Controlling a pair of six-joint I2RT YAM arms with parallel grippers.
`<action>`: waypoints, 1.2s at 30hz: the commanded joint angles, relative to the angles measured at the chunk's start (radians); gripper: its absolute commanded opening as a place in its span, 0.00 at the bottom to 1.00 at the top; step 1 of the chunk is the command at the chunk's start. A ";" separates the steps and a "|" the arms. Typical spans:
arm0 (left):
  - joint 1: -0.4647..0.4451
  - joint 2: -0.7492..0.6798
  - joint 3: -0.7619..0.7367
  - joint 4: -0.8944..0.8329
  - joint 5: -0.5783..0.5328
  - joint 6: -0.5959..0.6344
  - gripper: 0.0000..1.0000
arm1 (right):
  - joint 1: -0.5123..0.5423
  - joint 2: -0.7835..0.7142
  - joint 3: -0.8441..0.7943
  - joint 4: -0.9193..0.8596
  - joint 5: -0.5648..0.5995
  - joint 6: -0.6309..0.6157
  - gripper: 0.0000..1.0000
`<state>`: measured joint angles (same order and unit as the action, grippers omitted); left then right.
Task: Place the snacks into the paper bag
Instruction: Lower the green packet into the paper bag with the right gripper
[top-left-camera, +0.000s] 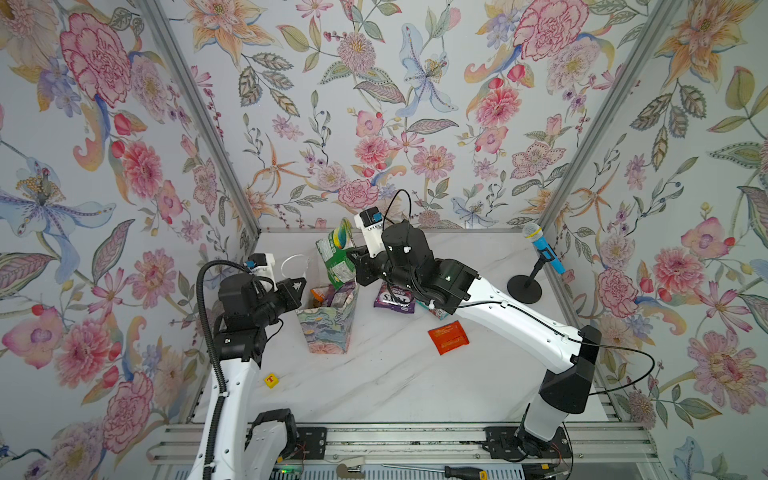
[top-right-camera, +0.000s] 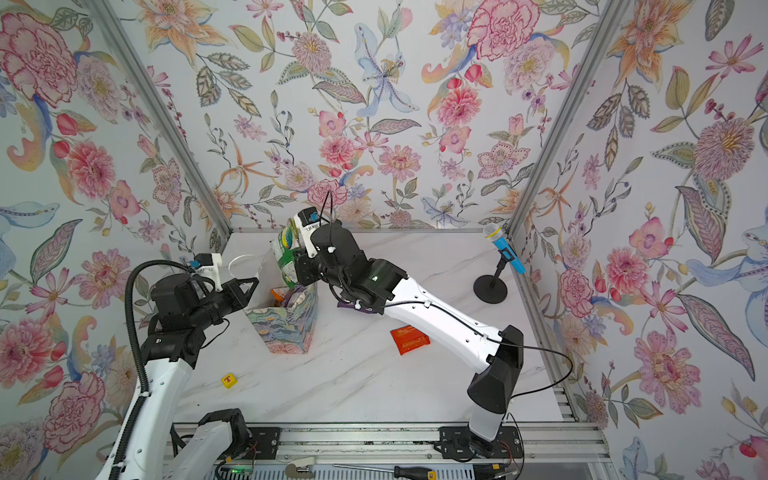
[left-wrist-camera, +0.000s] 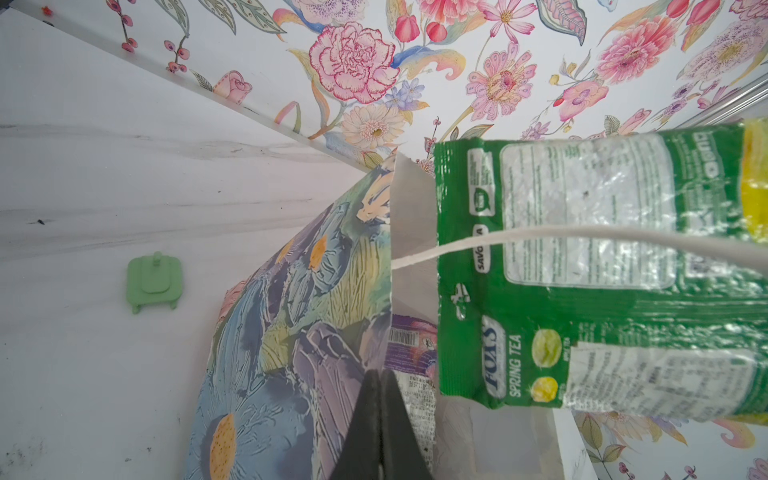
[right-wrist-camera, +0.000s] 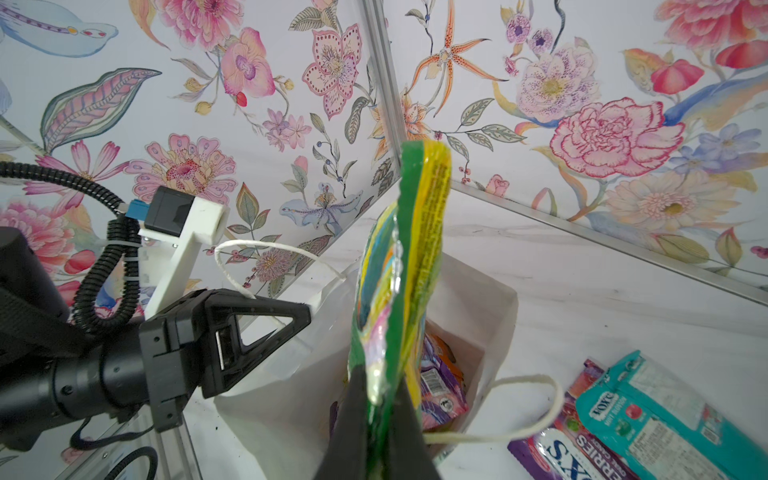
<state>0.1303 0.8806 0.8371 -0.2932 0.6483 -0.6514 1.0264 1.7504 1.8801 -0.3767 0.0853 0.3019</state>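
Your right hand (right-wrist-camera: 380, 399) pinches the green FOX'S packet (left-wrist-camera: 582, 270), long axis upright, its lower end right at the mouth of the paper bag (top-left-camera: 328, 328). Your left hand (top-left-camera: 301, 286) is pressed together on the bag's rim. A purple packet (right-wrist-camera: 440, 386) and an orange packet (right-wrist-camera: 446, 351) lie inside. I'd lower it straight down.

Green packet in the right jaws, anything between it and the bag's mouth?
Nothing visible blocks it. The green packet hangs over the open paper bag; a purple packet and an orange packet already stand inside.
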 joint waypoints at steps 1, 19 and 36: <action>-0.005 -0.013 0.003 0.029 0.027 0.015 0.03 | 0.000 0.002 0.060 -0.043 -0.084 -0.045 0.00; -0.005 -0.006 0.006 0.028 0.022 0.016 0.03 | -0.026 0.041 0.165 -0.290 -0.253 -0.373 0.00; -0.005 -0.012 0.009 0.025 0.024 0.019 0.03 | -0.040 0.292 0.487 -0.531 -0.345 -0.505 0.00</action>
<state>0.1303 0.8806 0.8371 -0.2935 0.6479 -0.6510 0.9920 2.0312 2.3188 -0.8673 -0.2226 -0.1665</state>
